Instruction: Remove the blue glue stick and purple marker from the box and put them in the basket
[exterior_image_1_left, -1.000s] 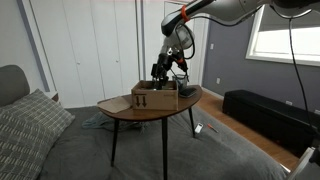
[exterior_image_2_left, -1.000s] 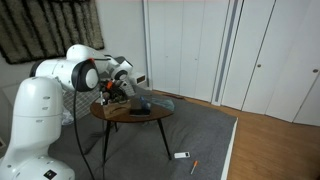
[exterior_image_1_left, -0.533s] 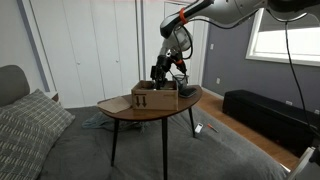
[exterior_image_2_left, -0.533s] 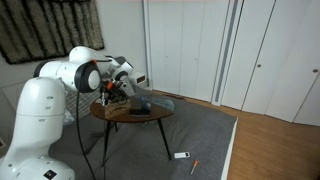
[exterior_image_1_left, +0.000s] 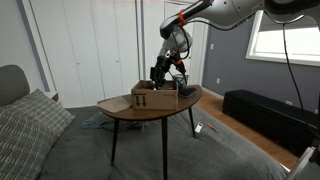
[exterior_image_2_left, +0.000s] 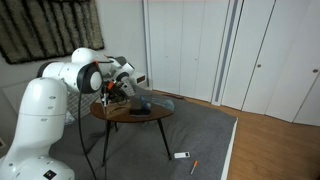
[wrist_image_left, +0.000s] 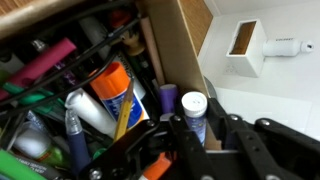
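In the wrist view, the blue glue stick (wrist_image_left: 193, 108) with a white cap stands upright in the cardboard box (wrist_image_left: 178, 45), against its inner wall. A purple marker end (wrist_image_left: 168, 97) stands right beside it. My gripper (wrist_image_left: 203, 128) is down in the box, and its two black fingers press on either side of the glue stick. In both exterior views the gripper (exterior_image_1_left: 160, 72) (exterior_image_2_left: 118, 88) hangs into the box (exterior_image_1_left: 154, 98) on the round wooden table (exterior_image_1_left: 120, 110). A flat brown piece of cardboard lies next to the box.
The box is crowded: an orange-labelled glue bottle (wrist_image_left: 108, 92), a pink marker (wrist_image_left: 45, 62), a yellow pencil (wrist_image_left: 124, 110) and green pens. A dark object (exterior_image_2_left: 142, 104) lies on the table. Small items lie on the floor (exterior_image_2_left: 181, 155).
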